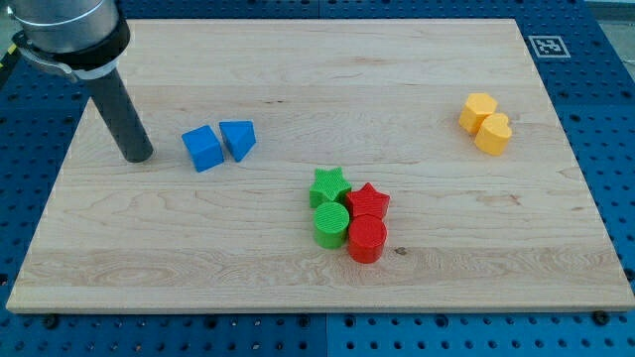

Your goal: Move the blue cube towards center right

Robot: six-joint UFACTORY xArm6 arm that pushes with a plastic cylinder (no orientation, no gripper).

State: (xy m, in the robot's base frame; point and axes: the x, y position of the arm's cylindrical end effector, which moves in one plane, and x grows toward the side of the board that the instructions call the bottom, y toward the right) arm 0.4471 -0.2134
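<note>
The blue cube [202, 149] sits just to the view's right of my tip [138, 157], untouched, a blue wedge [238, 139] against its far side. My tip, a bare rod, grasps nothing. The push toward centre right remains undone.

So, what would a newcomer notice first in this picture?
Probably the thick dark rod at the view's upper left, my tip resting just left of the blue cube. Then the tight green and red cluster near the bottom centre, and two yellow blocks far right.
</note>
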